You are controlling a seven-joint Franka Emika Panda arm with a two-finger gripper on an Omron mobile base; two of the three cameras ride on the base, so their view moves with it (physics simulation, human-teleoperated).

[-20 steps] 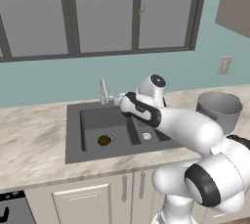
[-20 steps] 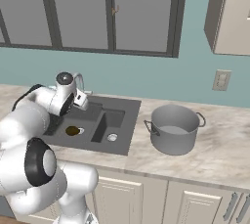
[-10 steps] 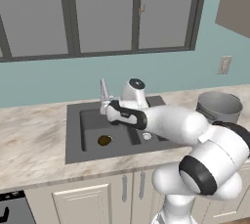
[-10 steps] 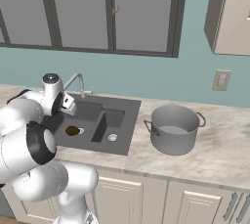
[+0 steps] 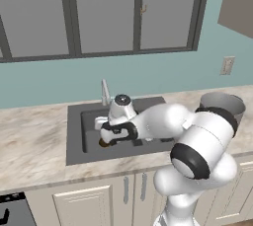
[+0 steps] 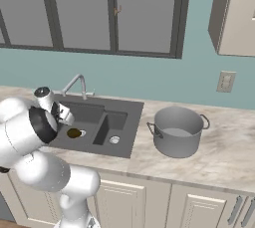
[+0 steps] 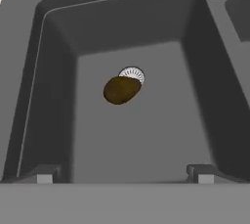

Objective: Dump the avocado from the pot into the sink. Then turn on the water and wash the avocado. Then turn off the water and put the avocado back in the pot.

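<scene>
Over the large basin of the sink (image 7: 58, 71) hangs the gripper (image 7: 122, 173), pointing down into it, its two fingertips (image 7: 45, 175) spread well apart with nothing between them. Down on the basin floor lies the avocado (image 7: 121, 89), partly covering the silver drain (image 7: 134, 74); in the hand view it sits ahead of the gripper, roughly midway between the line of the two tips and well clear of both. From the left base view the gripper (image 5: 109, 136) is low over the sink (image 5: 74, 136), just in front of the faucet (image 5: 105, 92), with a sliver of the avocado (image 5: 103, 143) showing beside it. In the right base view the avocado (image 6: 73, 133) rests in the large basin, and the pot (image 6: 177, 131) stands upright on the counter (image 6: 224, 147) right of the sink (image 6: 124, 122), well apart from the avocado.
</scene>
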